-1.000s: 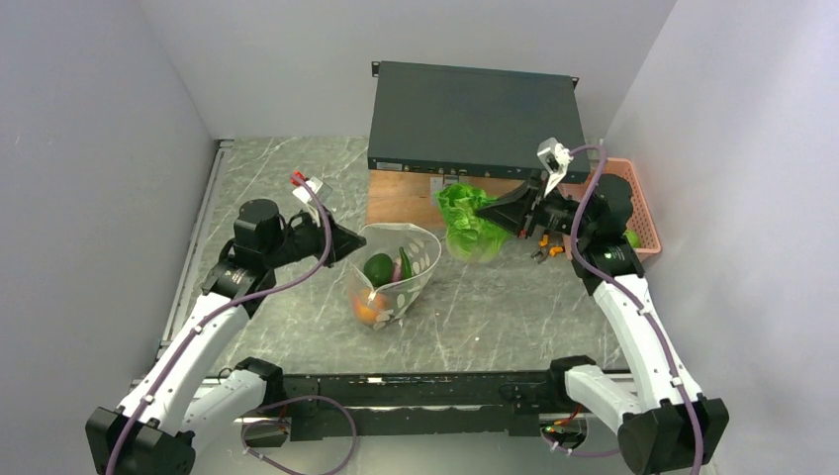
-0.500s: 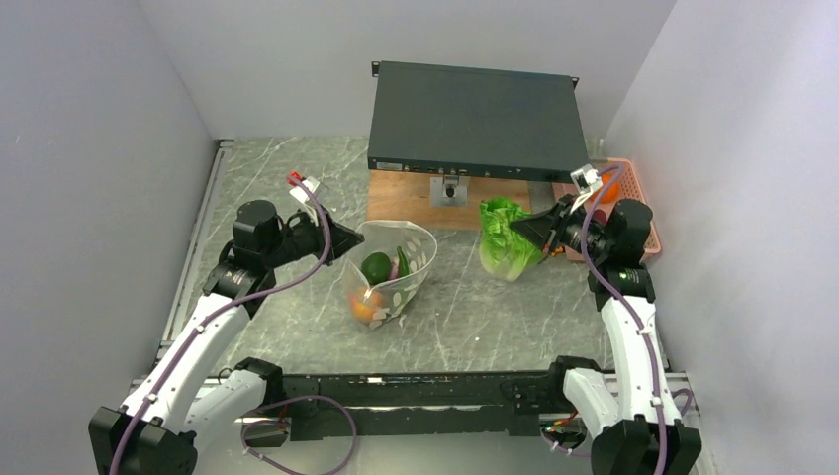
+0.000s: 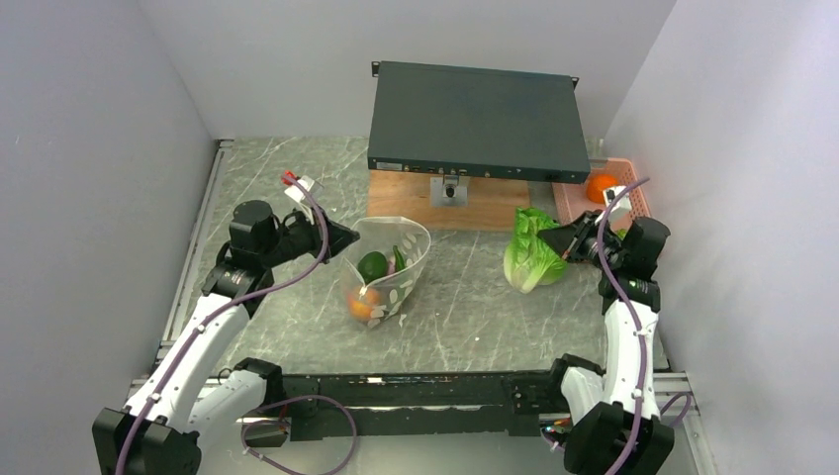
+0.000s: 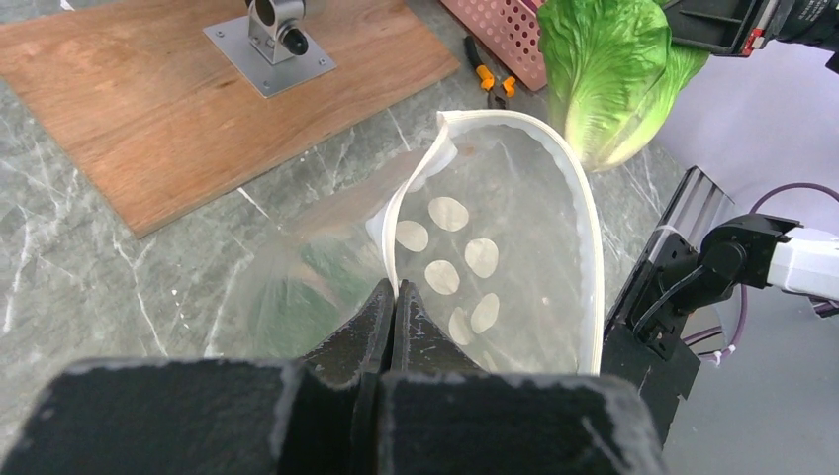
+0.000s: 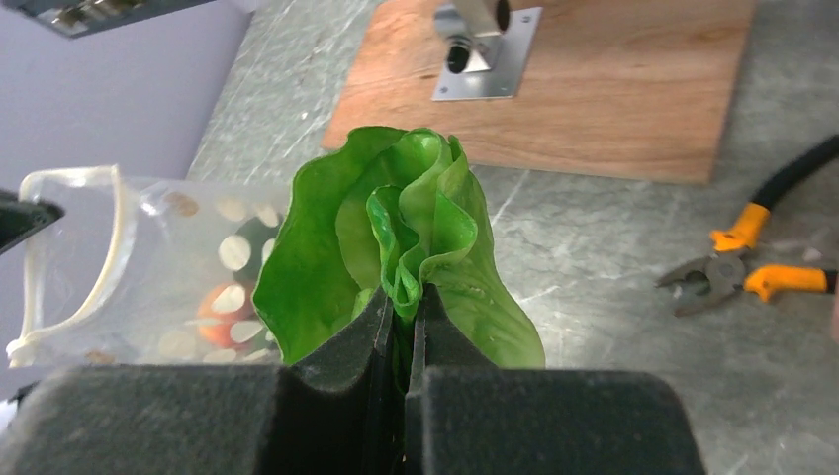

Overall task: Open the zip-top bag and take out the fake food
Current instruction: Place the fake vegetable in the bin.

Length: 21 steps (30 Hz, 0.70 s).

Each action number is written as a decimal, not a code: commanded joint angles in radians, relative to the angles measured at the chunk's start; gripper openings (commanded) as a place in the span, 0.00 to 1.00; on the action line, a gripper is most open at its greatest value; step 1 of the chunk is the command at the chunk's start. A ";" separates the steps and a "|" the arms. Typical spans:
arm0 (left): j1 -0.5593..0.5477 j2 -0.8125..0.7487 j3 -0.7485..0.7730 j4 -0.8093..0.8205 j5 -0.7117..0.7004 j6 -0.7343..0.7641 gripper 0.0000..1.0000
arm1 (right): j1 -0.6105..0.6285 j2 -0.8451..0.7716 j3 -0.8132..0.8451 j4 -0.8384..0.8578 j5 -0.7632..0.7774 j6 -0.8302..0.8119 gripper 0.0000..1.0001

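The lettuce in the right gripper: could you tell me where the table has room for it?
Bare marble lies between the zip-top bag and the lettuce, in front of the wooden board. By the pink basket it is crowded: pliers lie there.

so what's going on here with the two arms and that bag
The left tool pinches the rim of the clear, white-dotted zip-top plastic bag, holding its mouth open. The right tool grips a leafy green plastic lettuce, out of the bag, to its right. An orange plastic ball and a round green piece lie inside the bag.
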 commanded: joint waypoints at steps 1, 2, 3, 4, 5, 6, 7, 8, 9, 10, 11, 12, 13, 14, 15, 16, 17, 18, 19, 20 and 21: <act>0.016 -0.009 -0.008 0.070 0.030 0.027 0.00 | -0.046 -0.009 -0.002 0.011 0.077 0.062 0.00; 0.019 -0.009 -0.011 0.072 0.033 0.025 0.00 | -0.056 -0.005 -0.003 0.011 0.090 0.072 0.00; 0.022 -0.009 -0.014 0.075 0.037 0.024 0.00 | -0.063 -0.003 -0.001 0.011 0.107 0.082 0.00; 0.026 -0.009 -0.017 0.076 0.040 0.023 0.00 | -0.071 0.001 -0.001 0.009 0.127 0.093 0.00; 0.028 -0.010 -0.021 0.079 0.043 0.024 0.00 | -0.076 0.003 0.000 0.007 0.147 0.107 0.00; 0.030 -0.011 -0.023 0.079 0.043 0.024 0.00 | -0.083 0.007 0.003 0.010 0.166 0.118 0.00; 0.034 -0.012 -0.025 0.080 0.047 0.023 0.00 | -0.089 0.012 0.009 0.014 0.185 0.129 0.00; 0.037 -0.013 -0.028 0.084 0.048 0.022 0.00 | -0.092 0.018 0.014 0.019 0.212 0.146 0.00; 0.040 -0.013 -0.028 0.086 0.051 0.021 0.00 | -0.095 0.022 0.023 0.023 0.240 0.161 0.00; 0.042 -0.013 -0.031 0.089 0.053 0.021 0.00 | -0.098 0.028 0.031 0.027 0.269 0.173 0.00; 0.045 -0.013 -0.030 0.091 0.055 0.019 0.00 | -0.097 0.033 0.036 0.039 0.296 0.186 0.00; 0.047 -0.012 -0.031 0.092 0.059 0.019 0.00 | -0.098 0.039 0.043 0.049 0.324 0.196 0.00; 0.049 -0.009 -0.031 0.095 0.061 0.018 0.00 | -0.099 0.044 0.050 0.058 0.354 0.208 0.00; 0.052 -0.008 -0.031 0.096 0.064 0.018 0.00 | -0.099 0.055 0.060 0.070 0.380 0.220 0.00; 0.054 -0.004 -0.030 0.097 0.067 0.017 0.00 | -0.099 0.063 0.071 0.072 0.410 0.231 0.00; 0.055 -0.001 -0.029 0.095 0.072 0.017 0.00 | -0.098 0.075 0.085 0.077 0.432 0.242 0.00; 0.056 0.000 -0.028 0.091 0.075 0.018 0.00 | -0.099 0.088 0.096 0.083 0.447 0.252 0.00; 0.057 0.002 -0.028 0.092 0.076 0.016 0.00 | -0.100 0.096 0.108 0.093 0.455 0.259 0.00; 0.058 0.003 -0.028 0.093 0.078 0.016 0.00 | -0.101 0.107 0.118 0.102 0.459 0.268 0.00; 0.059 0.002 -0.029 0.095 0.078 0.015 0.00 | -0.100 0.117 0.128 0.111 0.461 0.277 0.00; 0.060 0.002 -0.030 0.098 0.078 0.012 0.00 | -0.100 0.128 0.140 0.119 0.465 0.285 0.00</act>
